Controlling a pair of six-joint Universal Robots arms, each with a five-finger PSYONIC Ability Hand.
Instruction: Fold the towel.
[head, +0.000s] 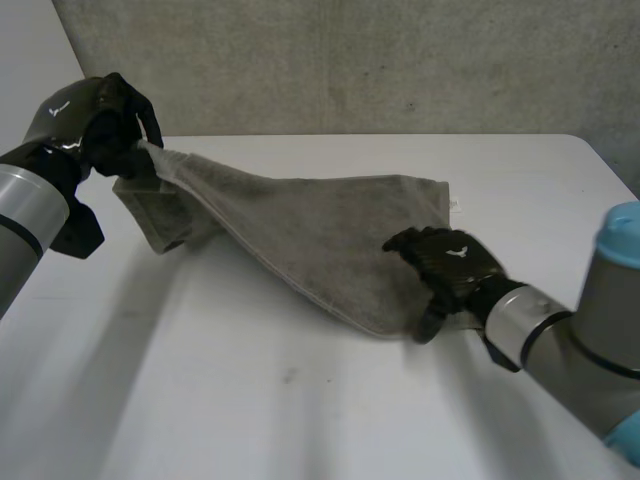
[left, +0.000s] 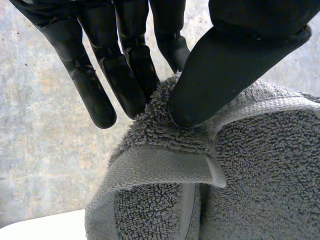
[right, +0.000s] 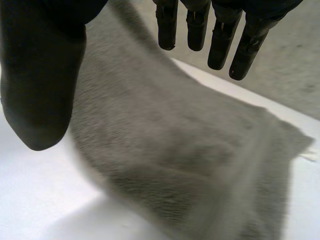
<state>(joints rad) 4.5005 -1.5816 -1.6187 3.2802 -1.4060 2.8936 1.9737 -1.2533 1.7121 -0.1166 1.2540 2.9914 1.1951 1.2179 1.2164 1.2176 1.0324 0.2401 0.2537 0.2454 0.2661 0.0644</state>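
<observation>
Grey terry towel (head: 330, 235) stretches across the white counter (head: 250, 400) in the head view. Its right part lies flat and its left corner is raised clear of the surface. The left hand (head: 108, 112) holds that corner up at the far left, so the cloth slopes down from it toward the middle. The right hand (head: 447, 262) sits over the towel's near right edge, close to its right corner. A rough grey wall (head: 350, 60) stands behind the counter.

From the left wrist, the left hand (left: 225, 75) has its thumb pressed into the towel (left: 260, 170), pinching the corner against the fingers. A hemmed flap folds over just below the grip, and the rest hangs beneath the hand.

From the right wrist, the right hand (right: 40, 75) has its fingers straight and its thumb held well apart, grasping nothing. The towel (right: 190, 165) lies under its palm on the counter (right: 45, 200).
</observation>
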